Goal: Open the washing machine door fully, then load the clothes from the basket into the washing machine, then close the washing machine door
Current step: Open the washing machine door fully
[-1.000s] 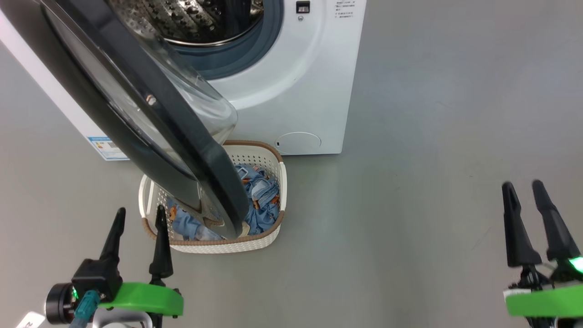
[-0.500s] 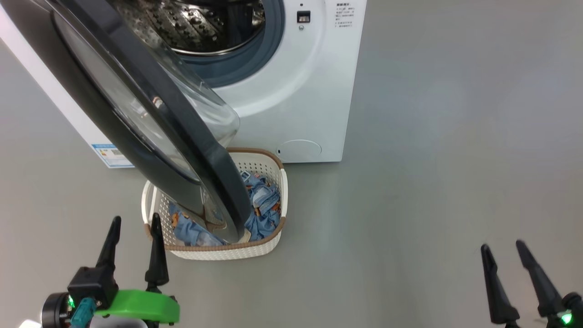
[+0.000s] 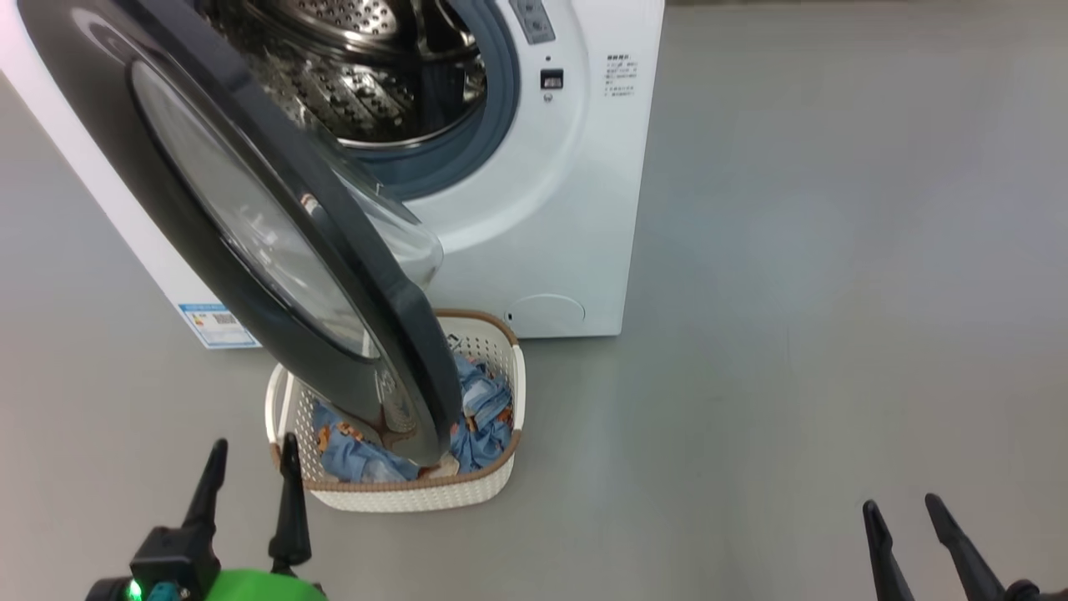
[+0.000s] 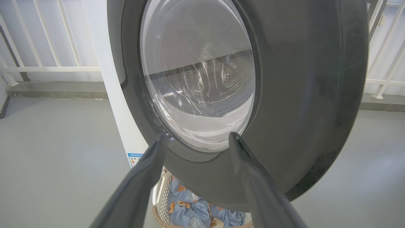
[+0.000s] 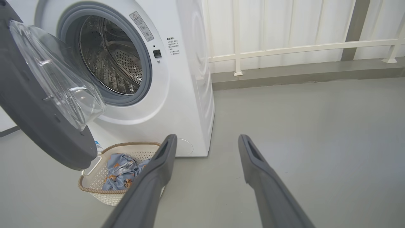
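**Open door overhanging the basket**

The washing machine door [image 3: 250, 234] is standing ajar and hanging over the basket [image 3: 400, 497], blocking its left half from above; the right half, over the clothes [image 3: 484, 409], is lying open; the drum [image 3: 375, 83] mouth is gaping unobstructed from the right; the floor [image 3: 793, 334] there is offering wide passage.

I see a white boxy washing machine [image 3: 567, 209] with a glossy black round door [image 3: 250, 242], a cream perforated plastic basket [image 3: 409, 497] rimmed brown, and light-blue fabric clothes [image 3: 484, 409] printed with orange bears.
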You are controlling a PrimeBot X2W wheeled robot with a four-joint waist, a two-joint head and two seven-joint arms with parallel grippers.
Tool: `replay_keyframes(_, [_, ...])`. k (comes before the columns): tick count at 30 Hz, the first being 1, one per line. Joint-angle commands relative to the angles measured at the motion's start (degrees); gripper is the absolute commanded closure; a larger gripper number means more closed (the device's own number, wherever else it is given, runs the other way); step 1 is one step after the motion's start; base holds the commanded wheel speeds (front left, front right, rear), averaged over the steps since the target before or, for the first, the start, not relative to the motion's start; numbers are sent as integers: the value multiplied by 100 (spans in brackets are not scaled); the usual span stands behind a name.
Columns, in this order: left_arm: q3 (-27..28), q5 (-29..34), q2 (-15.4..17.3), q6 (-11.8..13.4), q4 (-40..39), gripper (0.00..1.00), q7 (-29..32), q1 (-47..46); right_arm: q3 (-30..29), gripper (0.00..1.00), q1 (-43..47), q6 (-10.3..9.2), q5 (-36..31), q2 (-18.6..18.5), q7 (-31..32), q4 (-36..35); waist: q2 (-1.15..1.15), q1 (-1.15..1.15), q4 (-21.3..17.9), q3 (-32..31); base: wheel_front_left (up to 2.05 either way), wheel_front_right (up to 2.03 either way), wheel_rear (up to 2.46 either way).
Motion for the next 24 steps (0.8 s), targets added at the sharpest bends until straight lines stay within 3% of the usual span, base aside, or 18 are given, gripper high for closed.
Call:
replay_keyframes(1, [195,-25,106,-67,-47,0,-46,-1,150,0,52,52,-75,-65,-27,-119,0,0,-2,-138,0,0,0])
replay_keyframes(24, [209,-75,106,-181,-6,0,-46,185,232,0,88,52,-152,-33,-27,-118,0,0,-24,-491,0,0,0])
